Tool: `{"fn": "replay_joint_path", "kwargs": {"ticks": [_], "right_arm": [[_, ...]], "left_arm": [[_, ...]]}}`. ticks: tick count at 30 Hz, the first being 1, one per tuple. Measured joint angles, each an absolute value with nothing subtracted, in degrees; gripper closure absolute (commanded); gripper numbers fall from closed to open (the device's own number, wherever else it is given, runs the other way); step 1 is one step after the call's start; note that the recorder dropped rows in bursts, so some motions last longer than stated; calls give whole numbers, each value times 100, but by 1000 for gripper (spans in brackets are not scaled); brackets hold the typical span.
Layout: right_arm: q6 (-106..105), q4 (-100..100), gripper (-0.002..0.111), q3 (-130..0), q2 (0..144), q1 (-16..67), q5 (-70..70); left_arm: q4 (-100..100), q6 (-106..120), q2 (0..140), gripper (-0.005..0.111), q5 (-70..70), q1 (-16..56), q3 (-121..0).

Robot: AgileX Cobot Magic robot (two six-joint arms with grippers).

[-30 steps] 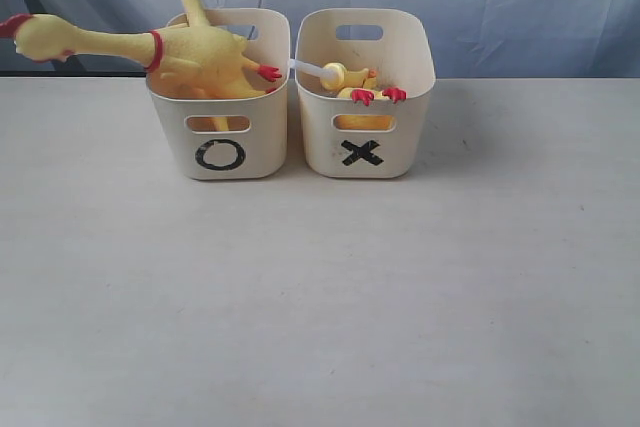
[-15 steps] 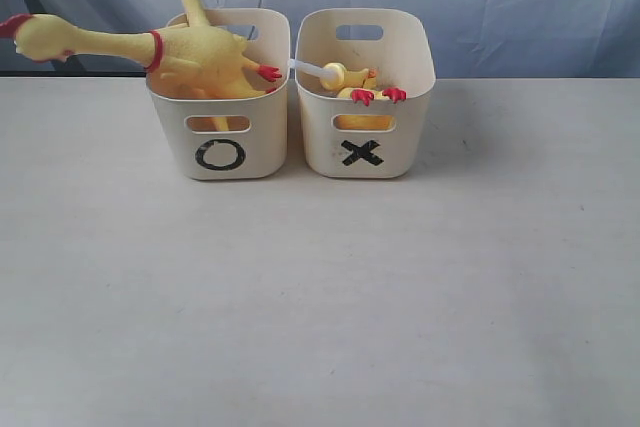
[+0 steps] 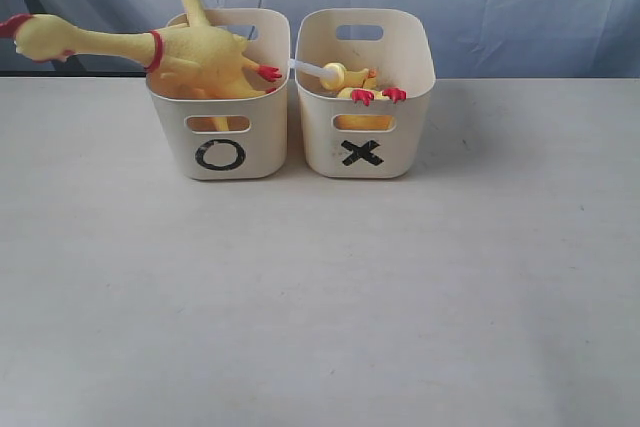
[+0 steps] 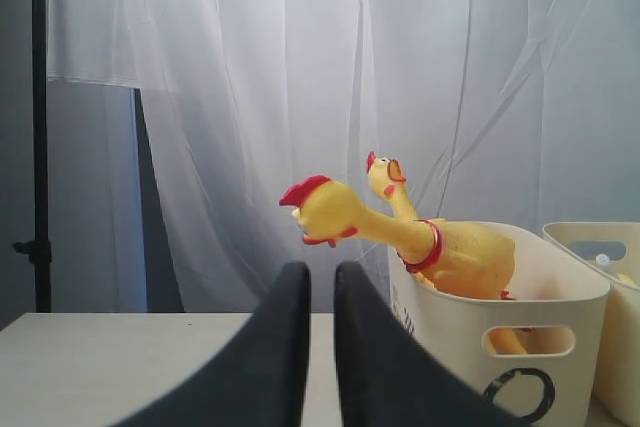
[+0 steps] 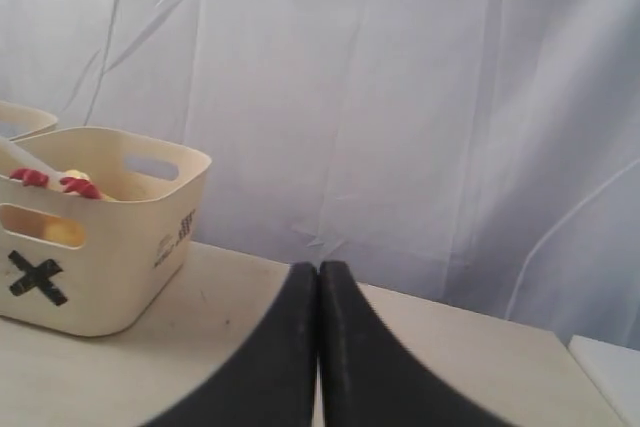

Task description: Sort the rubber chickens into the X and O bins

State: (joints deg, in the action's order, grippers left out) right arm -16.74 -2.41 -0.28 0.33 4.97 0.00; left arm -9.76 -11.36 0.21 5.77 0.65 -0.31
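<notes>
Two long, glossy yellow rubber chickens (image 3: 195, 55) jut from the smooth cream plastic tub marked with a black O (image 3: 262, 147); shorter ones (image 3: 352, 85) lie in its twin marked X (image 3: 402, 137); the left gripper (image 4: 322, 269) is barely parted and empty; the right gripper (image 5: 319, 269) is pressed closed on nothing.
</notes>
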Motion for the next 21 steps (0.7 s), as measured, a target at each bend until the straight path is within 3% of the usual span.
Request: {"fn": "replay_joint_path", "kwargs": {"ticks": [8,21], "right_arm": [[-1674,-241,109,-28,33,786,119],[-1674,-241,109,-14,33,786,1416]], "left_arm": [[-976,-1136,21,97,458,65,-31],[-976,-1136,21,97,-466,65,-28]]}}
